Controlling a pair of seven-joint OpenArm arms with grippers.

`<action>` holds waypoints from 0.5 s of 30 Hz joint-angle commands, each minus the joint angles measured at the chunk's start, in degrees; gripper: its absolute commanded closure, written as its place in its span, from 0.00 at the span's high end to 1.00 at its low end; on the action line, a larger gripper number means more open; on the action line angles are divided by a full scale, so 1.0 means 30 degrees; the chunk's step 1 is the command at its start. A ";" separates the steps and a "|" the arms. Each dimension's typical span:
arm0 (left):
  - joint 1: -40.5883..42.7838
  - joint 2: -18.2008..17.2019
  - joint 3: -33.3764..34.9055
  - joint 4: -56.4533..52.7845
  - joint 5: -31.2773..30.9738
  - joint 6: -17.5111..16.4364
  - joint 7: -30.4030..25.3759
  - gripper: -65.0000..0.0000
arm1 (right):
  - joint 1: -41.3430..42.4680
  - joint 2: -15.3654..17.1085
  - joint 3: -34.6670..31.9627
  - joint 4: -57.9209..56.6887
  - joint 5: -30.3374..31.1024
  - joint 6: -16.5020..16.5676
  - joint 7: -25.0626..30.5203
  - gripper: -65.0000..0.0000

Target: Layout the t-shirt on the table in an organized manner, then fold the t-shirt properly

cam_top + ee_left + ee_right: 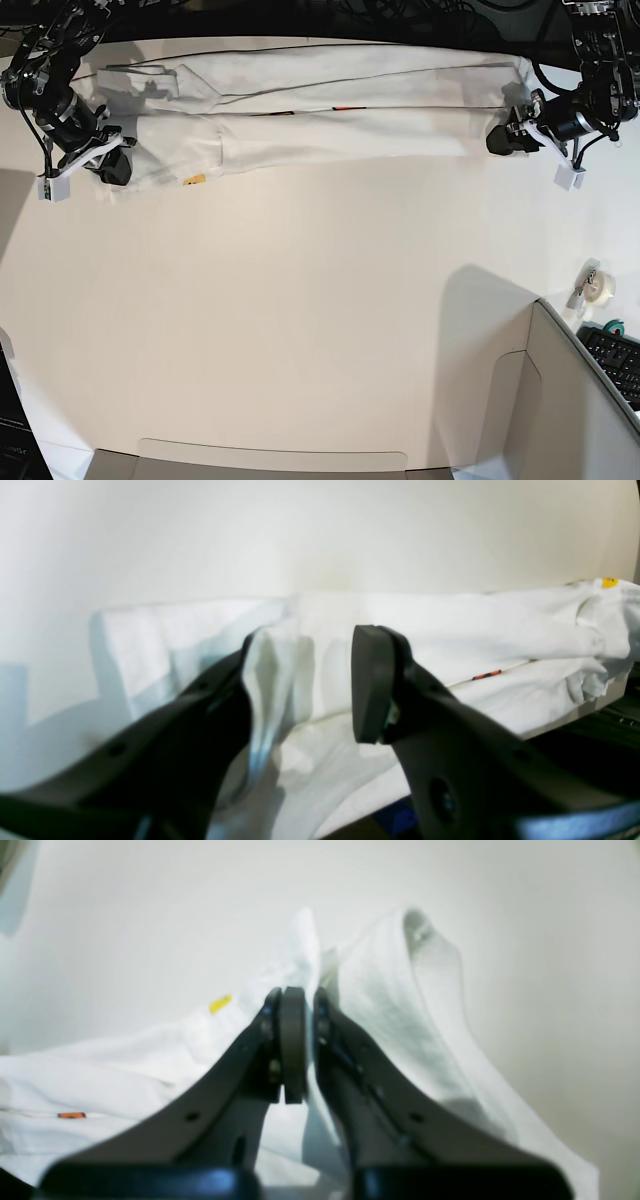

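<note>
Base view shows the t-shirt (320,105) stretched as a long, narrow band across the top of the table (300,320), its long axis running left to right of the frame. The right gripper (112,165) sits at the band's left end, and in its wrist view the jaws are pinched together on a fold of cloth. The left gripper (503,138) sits at the band's right end; its wrist view shows the jaws standing apart astride the fabric, not clamped. Each arm is therefore nearest its own end. A roll of tape (597,287), a keyboard (615,360) and a grey box (560,400) lie at lower right, well apart from the cloth.
</note>
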 commanded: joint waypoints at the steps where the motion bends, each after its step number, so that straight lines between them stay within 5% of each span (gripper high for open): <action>1: -0.0097 -0.0371 -0.0164 0.0227 -0.0288 -0.0018 -0.0184 0.37 | 0.0153 0.0221 0.0084 0.0338 0.0299 0.0065 0.0354 0.00; 8: -0.0009 -0.0371 -0.0164 0.0227 -0.0288 -0.0018 -0.0184 0.37 | -0.0023 0.0221 0.0084 0.0280 0.0299 0.0036 0.0384 0.00; 15: 0.0021 -0.0371 -0.0164 0.0227 -0.0288 -0.0018 -0.0184 0.37 | 0.0065 0.0133 0.0026 0.0280 -0.1049 0.0036 0.0384 0.22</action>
